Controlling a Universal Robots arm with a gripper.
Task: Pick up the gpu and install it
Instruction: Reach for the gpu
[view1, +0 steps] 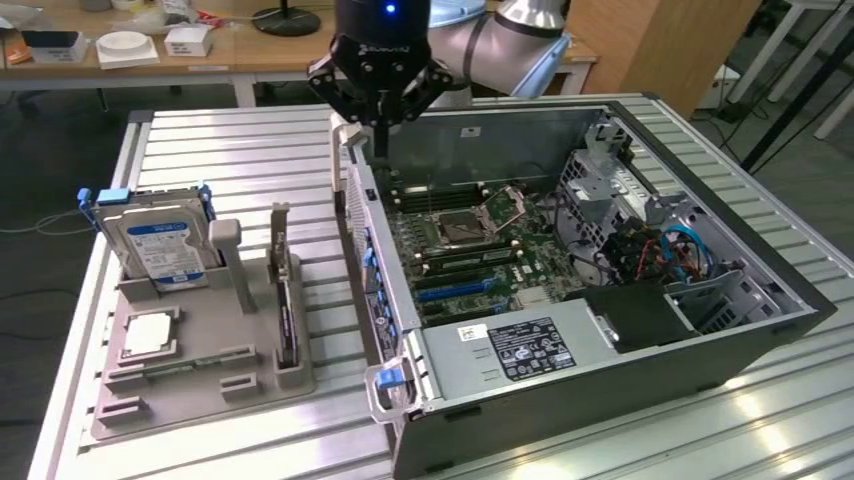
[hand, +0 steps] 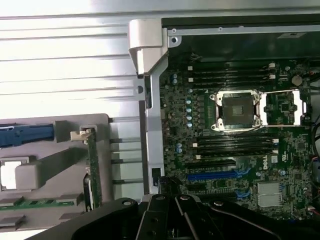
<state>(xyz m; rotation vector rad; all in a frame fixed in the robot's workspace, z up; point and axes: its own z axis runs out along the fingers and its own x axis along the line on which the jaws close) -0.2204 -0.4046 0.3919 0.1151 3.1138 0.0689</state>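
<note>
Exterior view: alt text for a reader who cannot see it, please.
The gripper hangs shut above the edge of an open computer case. The gpu stands upright in a grey holder at the exterior view's left, beside a hard drive.

The exterior view looked down steeply from above one table (view1: 214, 150) edge, far enough to take in the case (view1: 641, 400) and holder (view1: 200, 395); the wrist view faced straight down, closer; both shared the motherboard (view1: 521, 215) and holder.
</note>
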